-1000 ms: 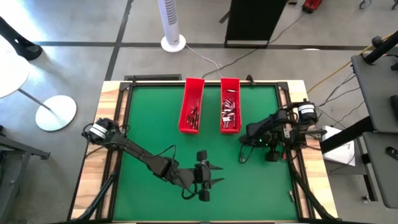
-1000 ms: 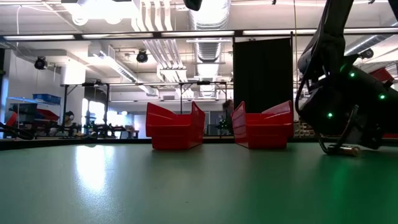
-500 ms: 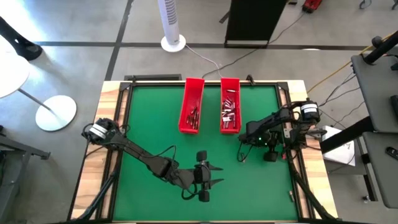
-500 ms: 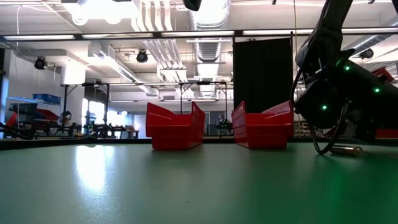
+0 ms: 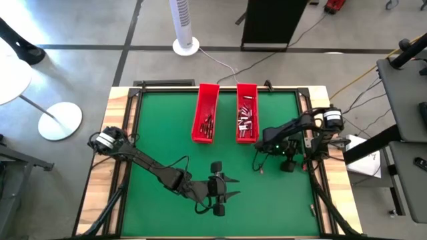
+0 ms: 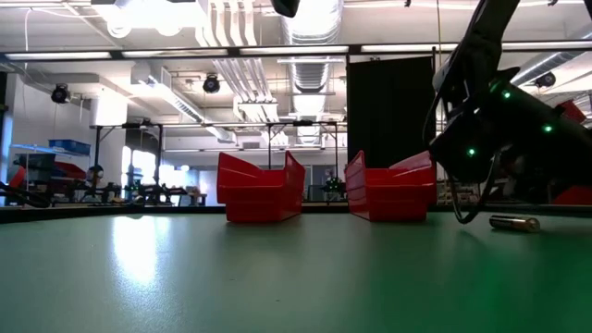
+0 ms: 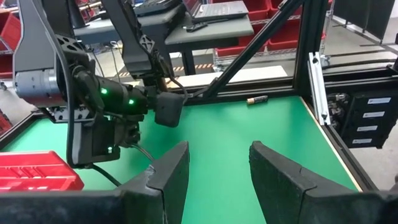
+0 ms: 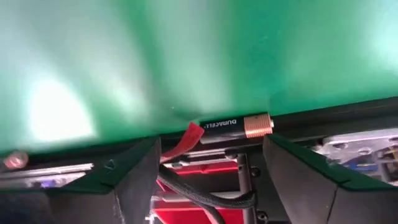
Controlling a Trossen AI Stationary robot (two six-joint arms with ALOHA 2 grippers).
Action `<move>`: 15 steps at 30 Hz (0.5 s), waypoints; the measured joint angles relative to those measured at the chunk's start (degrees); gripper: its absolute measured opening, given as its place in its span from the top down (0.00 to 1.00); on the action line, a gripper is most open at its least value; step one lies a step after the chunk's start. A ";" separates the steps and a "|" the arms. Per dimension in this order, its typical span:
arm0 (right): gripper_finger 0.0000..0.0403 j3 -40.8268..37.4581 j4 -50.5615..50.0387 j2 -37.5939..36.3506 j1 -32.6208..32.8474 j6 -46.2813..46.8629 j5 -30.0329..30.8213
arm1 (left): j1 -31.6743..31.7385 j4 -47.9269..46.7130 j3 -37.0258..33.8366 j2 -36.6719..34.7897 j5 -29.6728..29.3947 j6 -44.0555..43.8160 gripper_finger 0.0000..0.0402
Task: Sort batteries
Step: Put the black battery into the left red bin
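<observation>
Green felt-covered table (image 5: 167,133) with a pale wooden border. Two long red rectangular plastic trays stand side by side at the far middle: left red tray (image 5: 206,112) and right red tray (image 5: 247,112), each with small cylindrical batteries (image 5: 245,120) lying loose inside. In the low view both trays (image 6: 261,188) show end-on, apart from each other.

Right gripper (image 5: 298,157) is low over the mat, well to the right of the right red tray's near end. Its own wrist view shows the two dark fingers (image 8: 134,177) spread wide, with nothing between them. A single black-and-copper battery (image 8: 235,126) lies flat on the green beyond the fingertips, not touched. In the low view this same loose battery (image 6: 514,223) rests on the mat just beside the right arm's dark body, apart from it.

Left gripper (image 5: 230,186) sits at the near middle of the table, well apart from the trays, fingers (image 7: 168,171) parted about halfway, holding nothing. Its wrist view looks across at the right arm and catches another small battery (image 7: 257,99) lying near the table's far wooden edge.
</observation>
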 joint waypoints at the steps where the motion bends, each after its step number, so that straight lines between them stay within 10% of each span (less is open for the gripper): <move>1: 0.32 -0.05 0.30 -0.21 0.00 1.46 -0.01 | 0.00 -0.11 0.00 0.00 0.00 0.00 0.63; 15: 0.68 0.20 1.47 -19.27 16.12 38.21 -0.69 | 0.00 -1.00 0.00 0.00 0.00 0.12 0.63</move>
